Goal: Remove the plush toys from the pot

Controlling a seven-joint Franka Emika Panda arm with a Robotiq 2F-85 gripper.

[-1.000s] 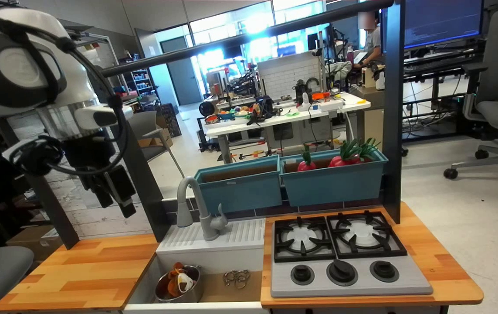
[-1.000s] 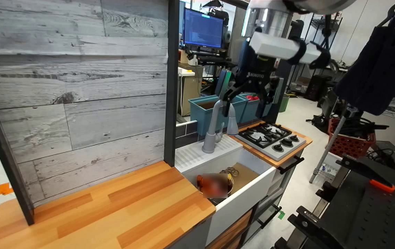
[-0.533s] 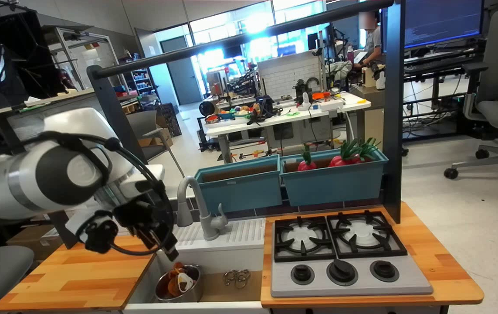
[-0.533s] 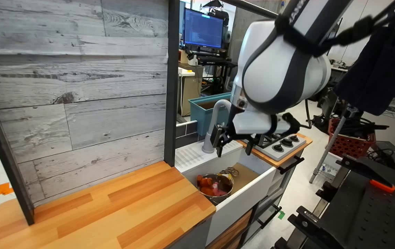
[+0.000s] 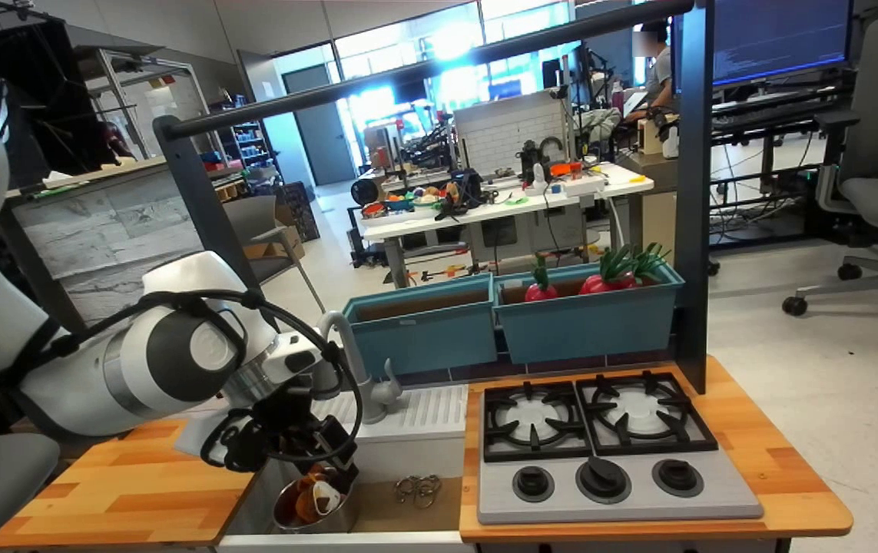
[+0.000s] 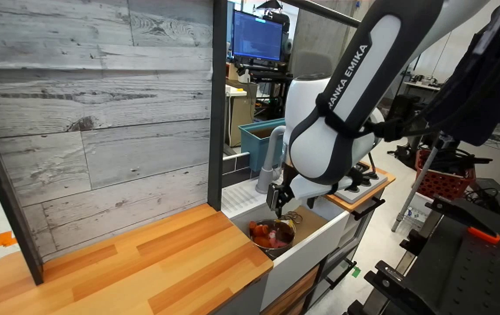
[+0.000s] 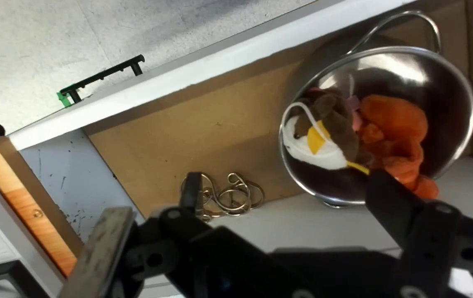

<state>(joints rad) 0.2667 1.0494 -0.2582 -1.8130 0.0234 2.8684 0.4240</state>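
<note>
The metal pot point(image 7: 449, 101) stands in the sink; it also shows in both exterior views point(image 5: 340, 518) point(image 6: 277, 252). Inside lie an orange plush toy point(image 7: 397, 120) and a brown-and-white plush toy with a yellow beak point(image 7: 323, 155), with a pink piece point(image 7: 355, 116) between them. In the exterior views the orange toy point(image 5: 305, 503) point(image 6: 262, 241) shows over the rim. My gripper point(image 7: 286, 182) is open, nothing between its fingers. It hangs low beside and above the pot point(image 5: 337, 465) point(image 6: 294, 211). In the wrist view one finger overlaps the pot's rim and the orange toy; contact cannot be told.
Metal rings point(image 7: 234, 196) lie on the sink's brown floor point(image 7: 203, 136). The grey faucet point(image 5: 366, 403) stands close behind the gripper. The sink's white front wall point(image 7: 219, 68) borders the pot. A stove point(image 5: 615, 491) and a wooden counter point(image 6: 145, 258) flank the sink. Teal planters point(image 5: 423, 334) stand behind.
The arm has come down from high above the counter and moved over the sink, bringing the gripper close to the pot. The pot and plush toys have not moved.
</note>
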